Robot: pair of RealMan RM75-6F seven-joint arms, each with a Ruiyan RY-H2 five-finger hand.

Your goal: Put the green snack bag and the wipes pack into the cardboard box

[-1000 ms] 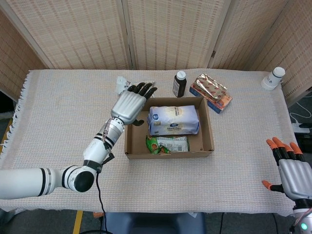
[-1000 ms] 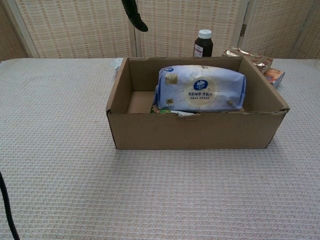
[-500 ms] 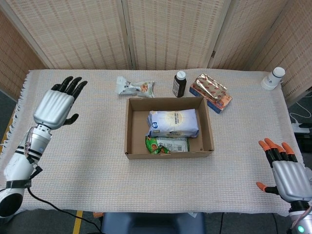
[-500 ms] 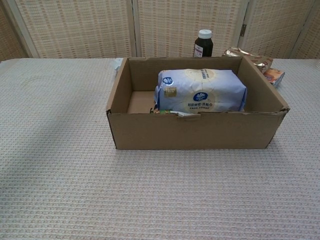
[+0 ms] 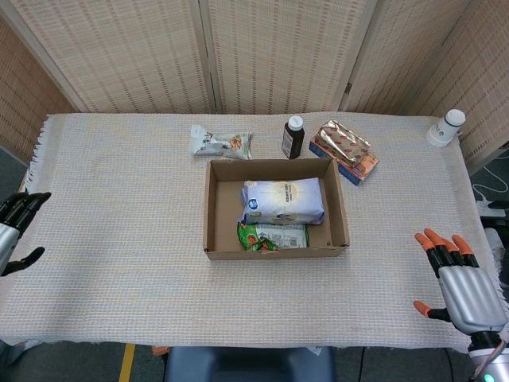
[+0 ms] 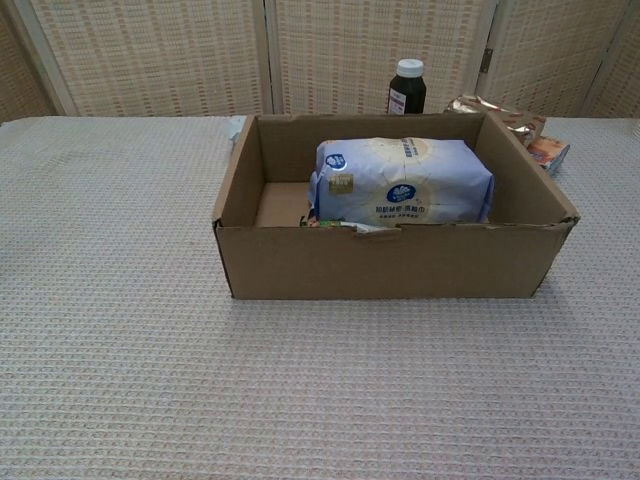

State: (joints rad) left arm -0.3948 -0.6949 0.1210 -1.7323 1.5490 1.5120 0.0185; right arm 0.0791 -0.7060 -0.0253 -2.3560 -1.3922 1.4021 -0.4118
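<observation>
While both hands hold nothing, wipes pack (image 5: 283, 200) and green snack bag (image 5: 271, 235) lie inside cardboard box (image 5: 211, 208), left hand (image 5: 14, 228) far left with fingers apart, right hand (image 5: 460, 282) far right, spread wide.

a staged lab tabletop: woven screens (image 5: 262, 48) behind a cloth-covered table (image 5: 119, 215).

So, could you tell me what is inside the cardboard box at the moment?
The cardboard box holds the wipes pack and, nearer the front wall, the green snack bag. From the chest view the front wall hides nearly all of the snack bag.
</observation>
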